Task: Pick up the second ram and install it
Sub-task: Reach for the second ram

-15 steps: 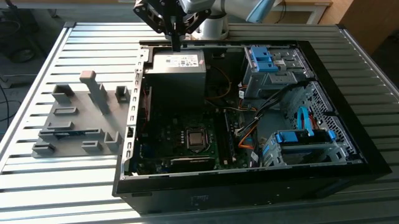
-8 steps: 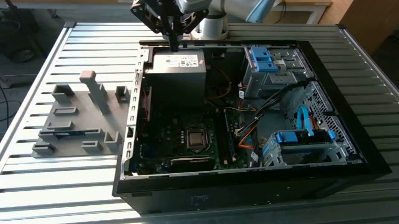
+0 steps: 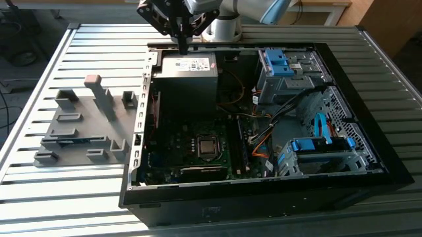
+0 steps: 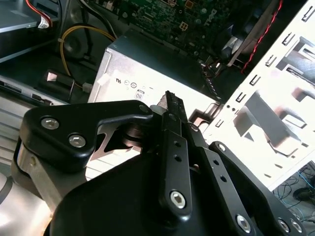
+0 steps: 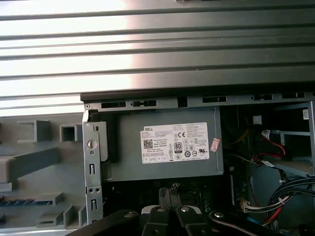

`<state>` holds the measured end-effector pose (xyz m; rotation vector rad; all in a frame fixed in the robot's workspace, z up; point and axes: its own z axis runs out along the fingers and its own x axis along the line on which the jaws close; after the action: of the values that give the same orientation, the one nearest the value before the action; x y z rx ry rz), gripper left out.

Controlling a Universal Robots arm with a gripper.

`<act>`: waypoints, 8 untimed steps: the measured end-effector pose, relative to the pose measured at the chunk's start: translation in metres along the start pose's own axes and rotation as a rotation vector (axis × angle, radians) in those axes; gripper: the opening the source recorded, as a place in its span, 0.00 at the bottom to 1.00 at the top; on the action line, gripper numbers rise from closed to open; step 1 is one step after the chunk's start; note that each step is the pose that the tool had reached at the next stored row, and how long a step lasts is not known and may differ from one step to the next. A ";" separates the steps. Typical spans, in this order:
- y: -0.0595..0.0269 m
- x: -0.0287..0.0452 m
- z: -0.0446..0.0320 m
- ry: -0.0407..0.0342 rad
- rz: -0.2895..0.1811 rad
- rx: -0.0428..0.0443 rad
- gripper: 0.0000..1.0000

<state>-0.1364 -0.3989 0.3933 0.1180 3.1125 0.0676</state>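
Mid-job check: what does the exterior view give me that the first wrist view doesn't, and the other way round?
The exterior view adds the motherboard and the blue drive cages inside the open case. The first wrist view adds a pink sticker beside the label on the power supply. Both share the power supply, the grey holder with the blue ram stick lying in it, and the shut gripper above the power supply.

A white printed label (image 5: 174, 142) is borne by the power supply (image 5: 128, 147). A small pink sticker (image 5: 214, 144) is fixed just beside it.
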 end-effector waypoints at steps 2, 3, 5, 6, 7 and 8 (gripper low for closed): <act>0.0000 0.0003 0.0000 0.0000 0.000 0.0000 0.11; 0.0000 0.0006 0.0000 0.0000 0.000 -0.0001 0.11; -0.0001 0.0010 0.0000 0.0000 0.000 0.0000 0.11; -0.0001 0.0012 0.0000 0.0000 0.000 0.0000 0.11; -0.0001 0.0014 0.0000 0.0000 0.000 0.0000 0.11; -0.0001 0.0017 0.0000 0.0000 0.000 -0.0001 0.11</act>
<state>-0.1381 -0.3989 0.3932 0.1180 3.1125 0.0677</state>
